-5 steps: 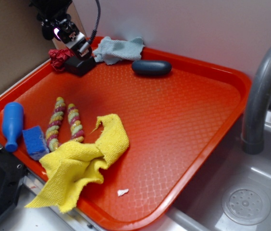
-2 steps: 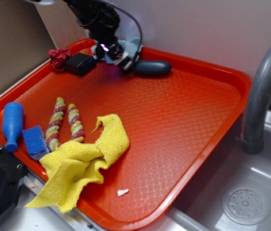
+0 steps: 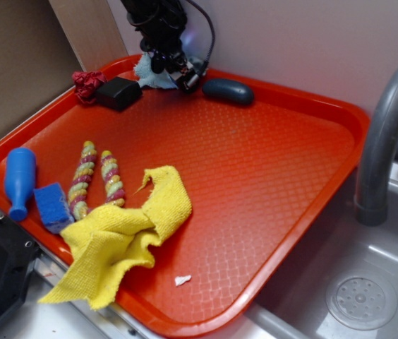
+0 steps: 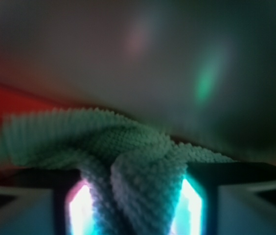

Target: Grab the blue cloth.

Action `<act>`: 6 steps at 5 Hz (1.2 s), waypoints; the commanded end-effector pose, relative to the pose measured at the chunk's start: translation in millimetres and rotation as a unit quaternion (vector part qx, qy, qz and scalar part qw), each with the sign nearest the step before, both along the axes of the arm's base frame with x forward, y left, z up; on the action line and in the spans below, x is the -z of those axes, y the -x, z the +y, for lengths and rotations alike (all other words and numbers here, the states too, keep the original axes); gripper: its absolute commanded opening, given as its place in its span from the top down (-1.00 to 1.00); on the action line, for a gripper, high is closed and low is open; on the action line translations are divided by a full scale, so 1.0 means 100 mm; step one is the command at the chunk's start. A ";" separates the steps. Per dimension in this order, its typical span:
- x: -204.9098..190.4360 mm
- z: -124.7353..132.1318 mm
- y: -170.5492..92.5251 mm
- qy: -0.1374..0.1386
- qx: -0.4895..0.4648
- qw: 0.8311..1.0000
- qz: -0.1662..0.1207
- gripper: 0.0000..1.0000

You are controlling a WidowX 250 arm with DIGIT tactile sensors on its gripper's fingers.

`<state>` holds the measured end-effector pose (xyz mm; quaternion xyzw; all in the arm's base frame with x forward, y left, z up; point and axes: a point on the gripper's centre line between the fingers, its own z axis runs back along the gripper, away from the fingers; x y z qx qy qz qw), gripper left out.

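Note:
The blue cloth [image 3: 145, 70] lies bunched at the back rim of the orange tray [image 3: 269, 176], mostly covered by the arm. My gripper [image 3: 178, 76] is down on it, between the black block and the dark oval object. In the wrist view the pale grey-blue cloth [image 4: 128, 161] is gathered into a thick fold that rises between the two fingers of the gripper [image 4: 135, 210], with bright glare on each side of the fold. The gripper looks shut on that fold.
A dark oval object [image 3: 227, 91] lies right of the gripper, and a black block [image 3: 118, 92] and a red bundle [image 3: 86, 83] to its left. A yellow towel [image 3: 118, 240], rope toys [image 3: 97, 176], blue sponge [image 3: 51, 206] and blue bottle [image 3: 18, 180] sit front left. A faucet [image 3: 382, 134] and sink [image 3: 354, 282] stand to the right.
The gripper moved right from the black block onto the blue cloth. The cloth, spread flat before, is now bunched up under the gripper.

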<state>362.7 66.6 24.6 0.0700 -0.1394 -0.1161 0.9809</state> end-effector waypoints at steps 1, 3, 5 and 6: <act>-0.46 0.02 0.27 0.034 -0.060 0.997 0.027 1.00; -1.13 -0.28 0.84 0.070 -0.039 0.997 0.021 1.00; -1.48 -0.83 0.96 0.076 0.001 0.994 0.084 1.00; -1.49 -1.21 0.93 0.039 0.011 0.997 0.073 1.00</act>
